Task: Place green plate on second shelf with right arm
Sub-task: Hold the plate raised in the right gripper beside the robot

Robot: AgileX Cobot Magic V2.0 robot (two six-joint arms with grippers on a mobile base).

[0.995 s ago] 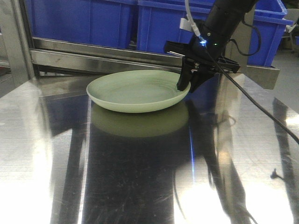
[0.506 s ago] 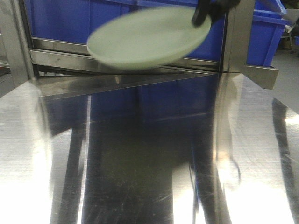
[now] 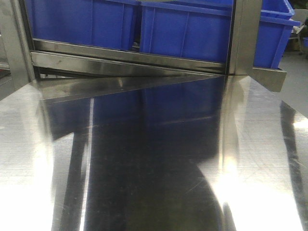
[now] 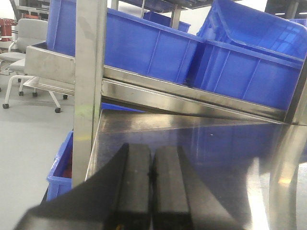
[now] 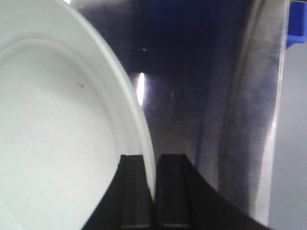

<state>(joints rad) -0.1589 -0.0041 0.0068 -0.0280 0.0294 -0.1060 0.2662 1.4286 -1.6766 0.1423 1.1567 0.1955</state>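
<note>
Green plate (image 5: 57, 120) fills the right wrist view from 7 round to 11 o'clock, pale and matte, with a faint ring inside its raised rim. At 6 o'clock of that view the right pincer (image 5: 154, 163) pinches the rim edge-on, one black finger on the inner side of the plate and the other on the outer side. Beyond the rim lies reflective steel, and a scrap of blue shows at 1 o'clock. Which level that steel belongs to cannot be told.

Left pincer (image 4: 152, 153) sits at 6 o'clock of its own view, its two black fingers pressed together with nothing between them. The steel desk (image 4: 201, 143) stretches ahead of it. An upright post (image 4: 88, 72) stands at 10 o'clock, with a low blue bin (image 4: 60, 167) near its foot at 8 o'clock. Farther back, blue crates (image 4: 240, 67) sit in a row above a shelf rail (image 4: 192, 96), and an office chair (image 4: 24, 43) stands at 9 o'clock.

From the front, the polished desk top mirrors the crates lined up at 12 o'clock.
</note>
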